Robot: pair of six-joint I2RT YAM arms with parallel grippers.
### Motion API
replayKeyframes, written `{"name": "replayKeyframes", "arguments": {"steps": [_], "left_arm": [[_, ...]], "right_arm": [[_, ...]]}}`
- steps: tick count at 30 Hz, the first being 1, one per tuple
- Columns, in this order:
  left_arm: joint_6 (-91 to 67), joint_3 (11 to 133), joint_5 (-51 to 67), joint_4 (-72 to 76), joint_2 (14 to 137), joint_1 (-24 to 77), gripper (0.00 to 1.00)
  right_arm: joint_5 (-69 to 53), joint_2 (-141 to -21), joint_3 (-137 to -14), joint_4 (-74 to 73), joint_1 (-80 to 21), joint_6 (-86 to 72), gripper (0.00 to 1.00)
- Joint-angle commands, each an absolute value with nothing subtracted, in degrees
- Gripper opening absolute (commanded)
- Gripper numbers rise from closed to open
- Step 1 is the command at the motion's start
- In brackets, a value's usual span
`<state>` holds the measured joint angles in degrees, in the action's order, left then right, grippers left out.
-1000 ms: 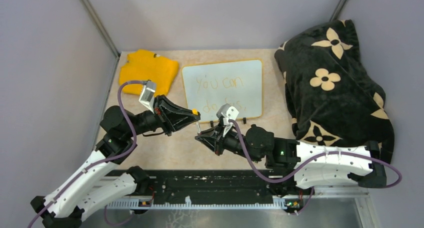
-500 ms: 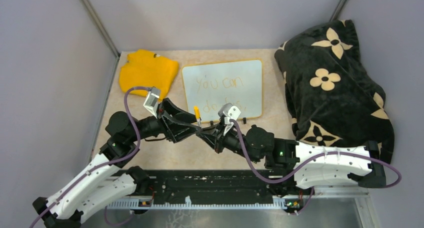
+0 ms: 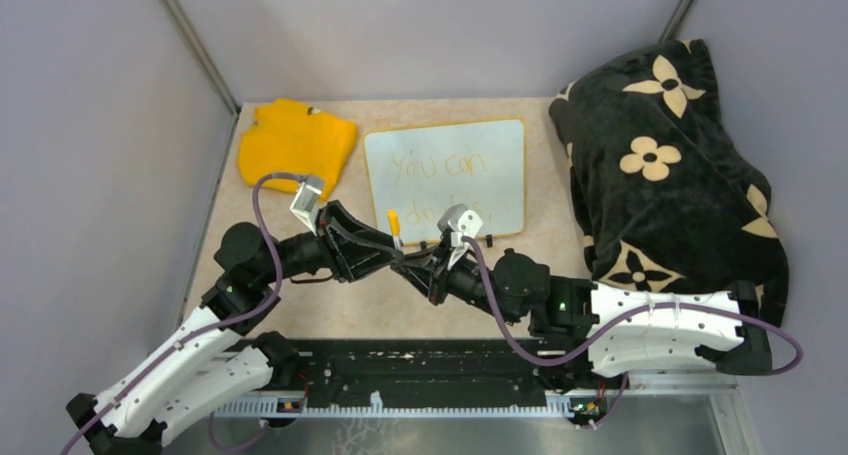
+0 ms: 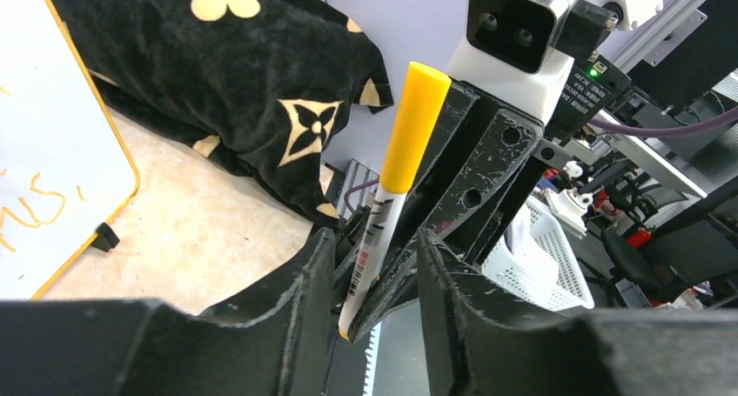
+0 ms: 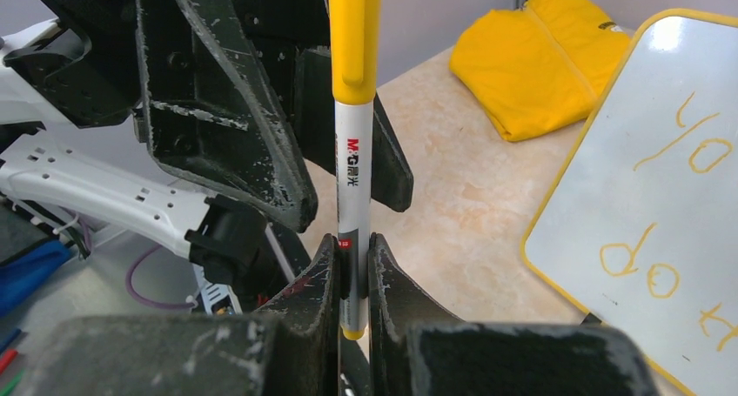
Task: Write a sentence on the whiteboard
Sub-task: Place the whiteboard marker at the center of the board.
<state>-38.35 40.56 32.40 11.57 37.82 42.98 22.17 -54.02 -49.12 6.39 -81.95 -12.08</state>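
Pinching upright marker (image 5: 354,152), right hand (image 5: 352,258)

Seen from above, the second line of the thin yellow-orange handwritten sentence (image 3: 437,163) on the flat white whiteboard with a yellow-orange rim (image 3: 495,145) is partly covered. The white-barrelled marker with a yellow cap (image 3: 394,222) and the right arm's pale grey wrist camera (image 3: 459,221) stand in front of the whiteboard's near edge, so only "do" and a few strokes show there. The letters are faint and small in that view. In the left wrist view the whiteboard runs off the left edge, leaving only stroke ends, and the black plush blanket with cream flowers (image 4: 218,65) beyond it is cut by the top edge. In the right wrist view the whiteboard is cut by the right and bottom edges, and the marker's cap leaves the top edge
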Motion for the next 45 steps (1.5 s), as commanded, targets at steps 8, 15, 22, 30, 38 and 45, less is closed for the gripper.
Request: {"name": "replayKeyframes", "arguments": {"steps": [8,15,22,30,38,45], "left_arm": [[-37.36,41.02,31.06,11.94,38.50,43.15,0.41],[-33.06,42.72,31.34,8.95,39.28,43.15,0.06],[-31.86,41.93,29.38,7.40,38.73,43.15,0.00],[-30.23,40.36,24.39,1.99,35.87,43.15,0.00],[-27.75,43.02,12.37,-11.27,35.79,43.15,0.00],[-28.46,44.58,0.76,-22.73,38.88,43.15,0.00]], "right_arm": [[18.37,-54.51,-50.91,8.11,-81.79,-13.24,0.00],[17.73,-54.21,-50.56,7.65,-81.81,-14.19,0.00],[17.02,-54.22,-50.27,7.07,-81.76,-14.63,0.03],[18.62,-53.98,-50.54,4.84,-81.79,-14.48,0.78],[29.59,-52.49,-49.79,1.99,-81.75,-14.56,0.84],[40.23,-52.66,-49.17,-3.12,-81.74,-13.58,0.85]]}}
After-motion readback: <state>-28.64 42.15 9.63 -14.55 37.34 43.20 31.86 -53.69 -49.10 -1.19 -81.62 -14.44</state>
